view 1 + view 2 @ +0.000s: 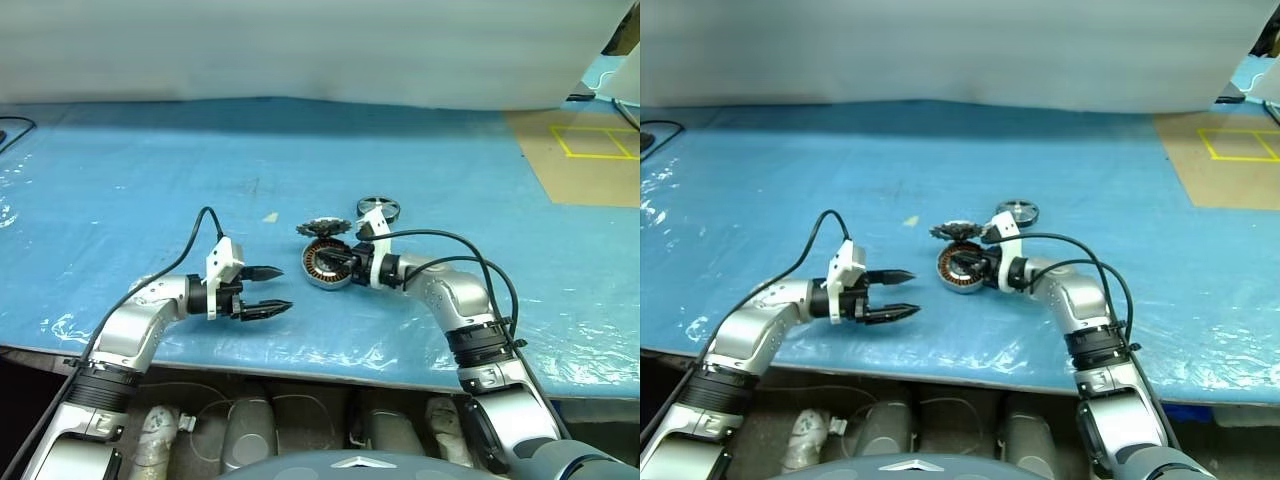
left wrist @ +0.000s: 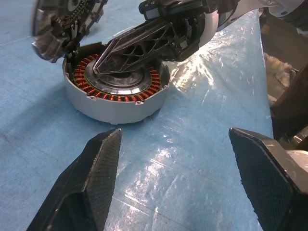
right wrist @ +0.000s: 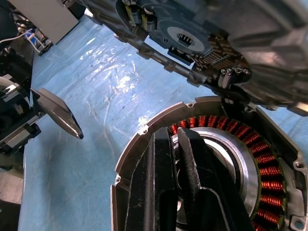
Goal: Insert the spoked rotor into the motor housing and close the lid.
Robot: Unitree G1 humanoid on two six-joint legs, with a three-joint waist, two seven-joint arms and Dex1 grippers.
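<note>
silver arms (image 1: 140, 325); black cables (image 1: 440, 238); black fingers (image 1: 262, 272)

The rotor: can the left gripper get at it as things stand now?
Probably not directly. The rotor lies beyond the housing and lid, and the right gripper, shut over the housing's centre, lies across the path of the open left gripper.

Left hand (image 1: 268, 291) fingers spread; right hand (image 1: 338, 262) fingers closed.

In the right wrist view, the right claw (image 3: 175, 144) hides part of the motor housing (image 3: 269, 178), whose lower right is cut off; the lid (image 3: 202, 33) runs past the upper right.
</note>
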